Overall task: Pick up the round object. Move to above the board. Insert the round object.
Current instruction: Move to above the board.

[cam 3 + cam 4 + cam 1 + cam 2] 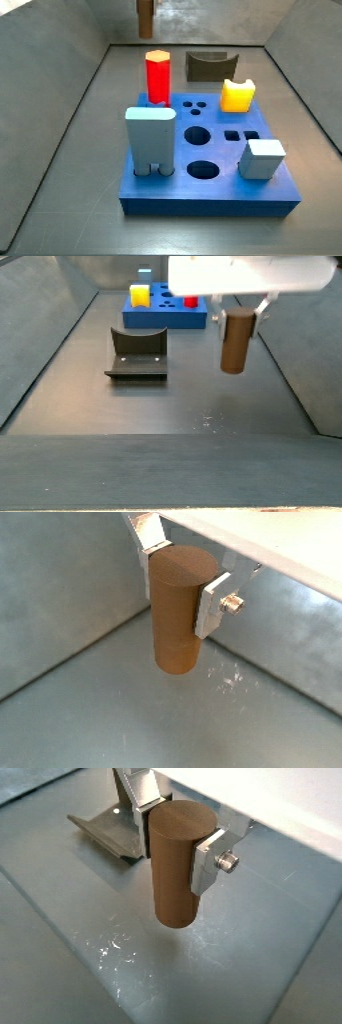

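My gripper is shut on the round object, a plain brown cylinder held upright by its upper part between the two silver fingers. Both wrist views show this grip, with the cylinder hanging clear above the grey floor. In a side view the gripper holds the cylinder in the air, well short of the blue board at the far end. In a side view the board lies near, and only the cylinder's lower end shows at the top edge.
The dark fixture stands on the floor between the gripper and the board; it also shows in a wrist view and a side view. On the board stand a red peg, a yellow piece, a light blue block and a light blue cube. Grey walls enclose the floor.
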